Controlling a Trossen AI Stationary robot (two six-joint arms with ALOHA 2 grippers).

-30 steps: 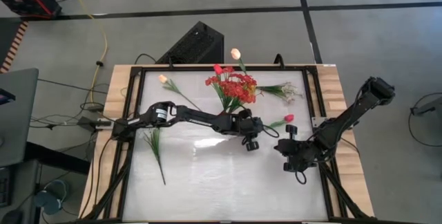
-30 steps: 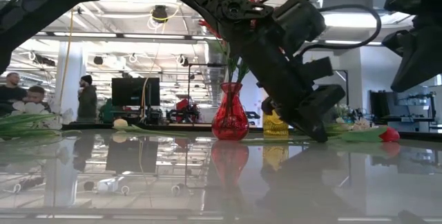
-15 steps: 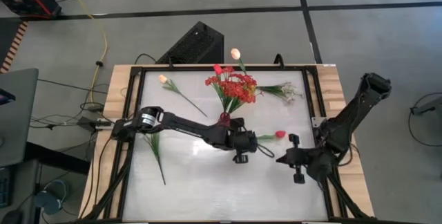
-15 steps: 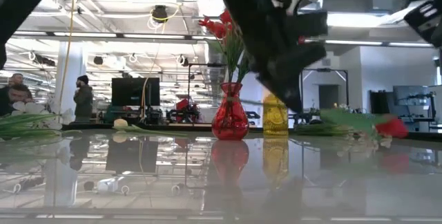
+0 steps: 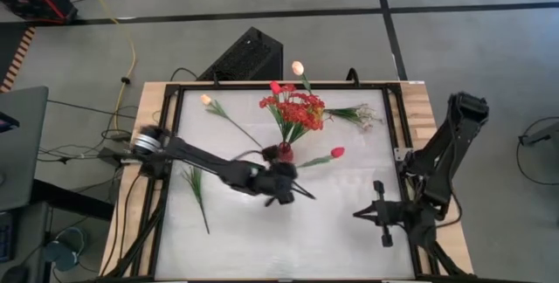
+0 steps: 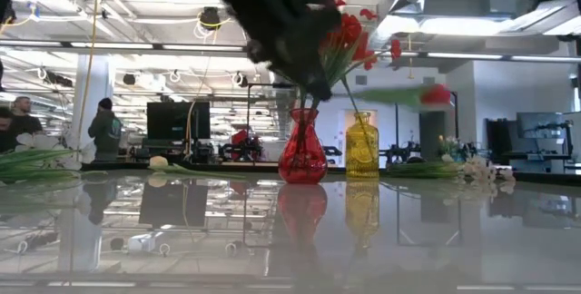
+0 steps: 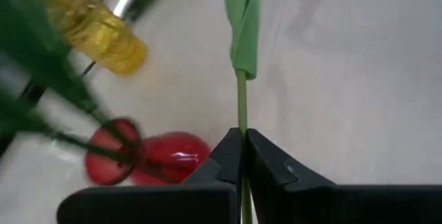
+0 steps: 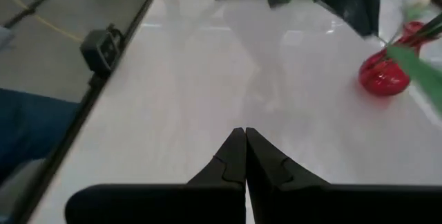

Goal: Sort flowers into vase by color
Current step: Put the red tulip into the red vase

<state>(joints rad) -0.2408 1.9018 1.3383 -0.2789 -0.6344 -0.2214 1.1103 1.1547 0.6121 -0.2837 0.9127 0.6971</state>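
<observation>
The near half of the glossy white tabletop (image 5: pixel 262 239) lies bare. Toward its right edge the right gripper (image 5: pixel 356 214) is held clenched on nothing. Near the centre, the left gripper (image 5: pixel 300 189) is clamped on the green stem of a red tulip (image 5: pixel 336 153), lifted off the surface. Beyond stand a red glass vase (image 5: pixel 284 151) with red blossoms and a yellow glass vase (image 6: pixel 361 158); loose flowers (image 5: pixel 362 115) line the far edge.

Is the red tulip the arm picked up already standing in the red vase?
No. The left gripper is shut on the red tulip by its stem, carrying it in the air beside the red vase.
</observation>
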